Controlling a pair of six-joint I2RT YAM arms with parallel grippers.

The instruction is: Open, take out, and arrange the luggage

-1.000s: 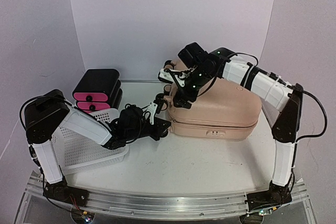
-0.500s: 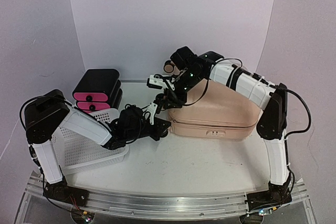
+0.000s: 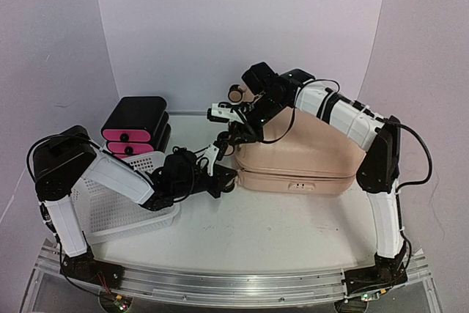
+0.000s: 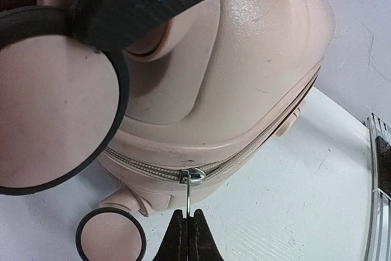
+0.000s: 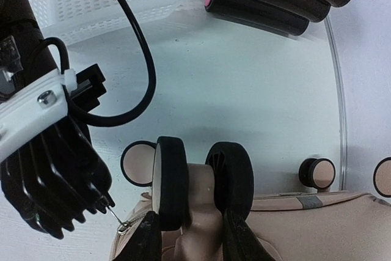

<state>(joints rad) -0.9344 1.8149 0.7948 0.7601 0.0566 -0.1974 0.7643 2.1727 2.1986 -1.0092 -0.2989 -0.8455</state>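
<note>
The peach-pink luggage (image 3: pixel 308 148) lies flat and closed on the table, wheels pointing left. My left gripper (image 4: pixel 188 215) is shut on the thin metal zipper pull (image 4: pixel 190 195), which hangs from the slider (image 4: pixel 195 176) on the luggage's (image 4: pixel 244 59) near-left corner. In the top view it (image 3: pixel 226 178) sits low against that corner. My right gripper (image 5: pixel 194 227) reaches over the shell (image 5: pixel 317 224). Its two black fingers close around the peach mount of a black twin spinner wheel (image 5: pixel 232 175). From above, it (image 3: pixel 233 137) is at the luggage's left end.
A white mesh basket (image 3: pixel 117 196) lies under my left arm at the left. A black-and-pink drawer box (image 3: pixel 135 126) stands behind it. More wheels stick out at the luggage's far-left corner (image 3: pixel 236 94). Bare table lies in front of the luggage.
My right gripper moved left from above the shell to the wheel end and narrowed its jaws around the twin wheel's mount. The left gripper stayed on the zipper pull.
</note>
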